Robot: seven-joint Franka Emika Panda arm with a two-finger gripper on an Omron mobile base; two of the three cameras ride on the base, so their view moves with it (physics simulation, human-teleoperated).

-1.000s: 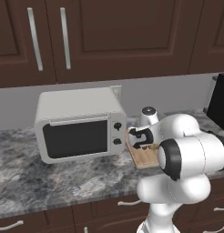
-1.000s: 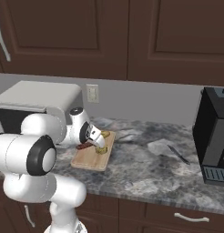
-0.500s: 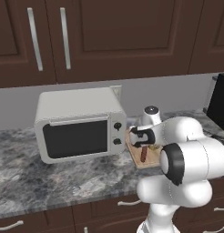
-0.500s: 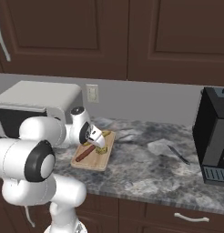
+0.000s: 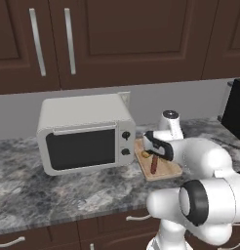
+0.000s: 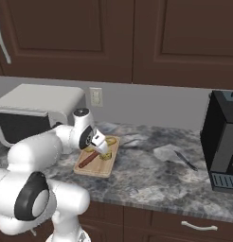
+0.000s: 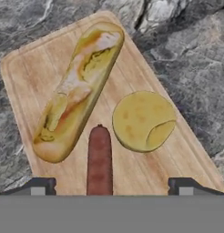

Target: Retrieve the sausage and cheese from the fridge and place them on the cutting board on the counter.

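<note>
The tan cutting board lies on the grey stone counter. On it the red-brown sausage lies flat, beside a round yellow cheese and a long bread roll. My gripper hovers just above the board with its jaws open, the fingertips wide apart on either side of the sausage and not touching it. From the base views the gripper hangs over the board, with the sausage under it. The fridge is out of view.
A white microwave stands just left of the board. A black coffee machine occupies the counter's right end, with a small dark utensil lying before it. Dark cabinets hang above.
The jaws have gone from shut on the sausage to wide open. The sausage now rests on the board, and the hand has risen slightly above it.
</note>
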